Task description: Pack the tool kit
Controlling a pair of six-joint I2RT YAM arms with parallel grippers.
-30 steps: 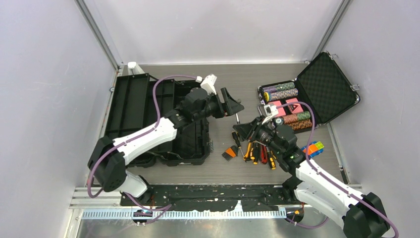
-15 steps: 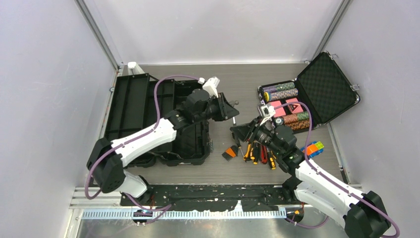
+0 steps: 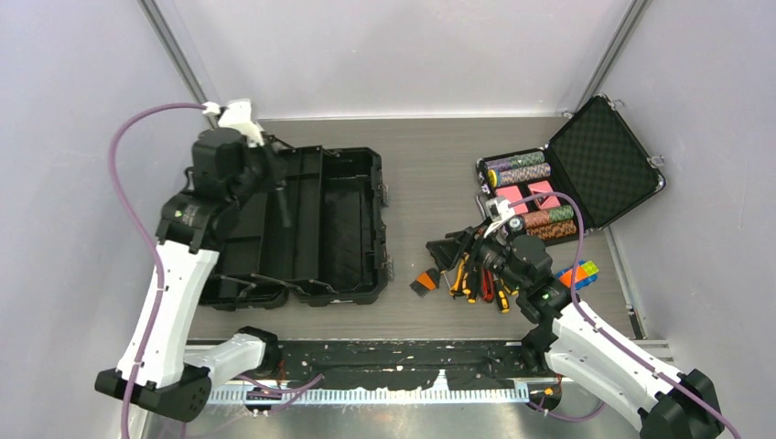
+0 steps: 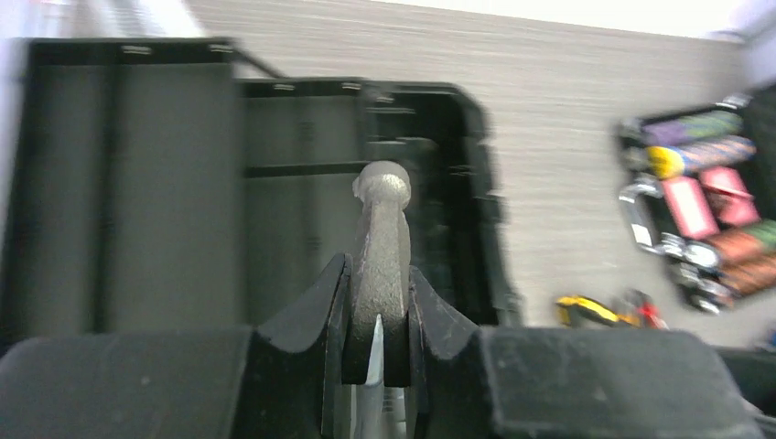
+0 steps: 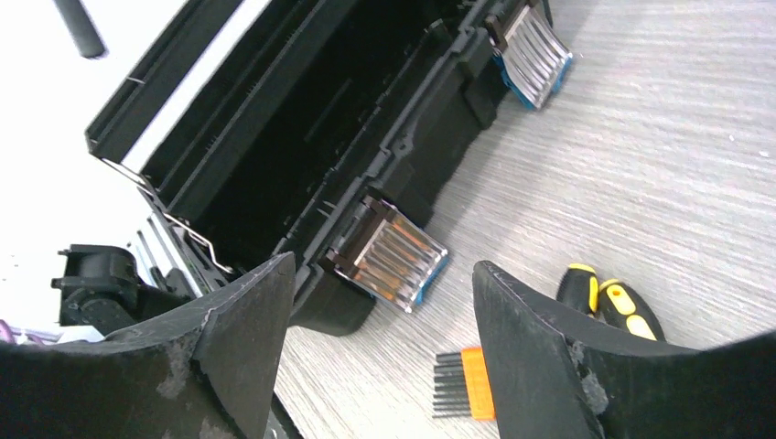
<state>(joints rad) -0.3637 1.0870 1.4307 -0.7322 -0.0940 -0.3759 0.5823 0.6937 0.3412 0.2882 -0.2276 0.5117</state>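
The open black toolbox [image 3: 364, 174] lies at centre left, its lid [image 4: 119, 183] folded out to the left. My left gripper [image 3: 272, 169] hangs over the box, shut on the hammer [image 4: 382, 197] at its grey metal head. The black handle [image 3: 285, 208] points down toward the box. My right gripper [image 3: 446, 251] stands open low over the table, between the box's blue latch [image 5: 395, 265] and the pile of yellow-black screwdrivers and red pliers [image 3: 478, 279]. Nothing sits between its fingers.
An orange bit holder [image 5: 468, 384] lies on the table just in front of my right gripper. A foam-lined black case with poker chips [image 3: 586, 155] stands open at the back right. A coloured block [image 3: 578, 273] sits to the right of the tool pile.
My left gripper shut on the hammer near the table's middle and swung it left, over the toolbox. My right gripper has opened and let the hammer go.
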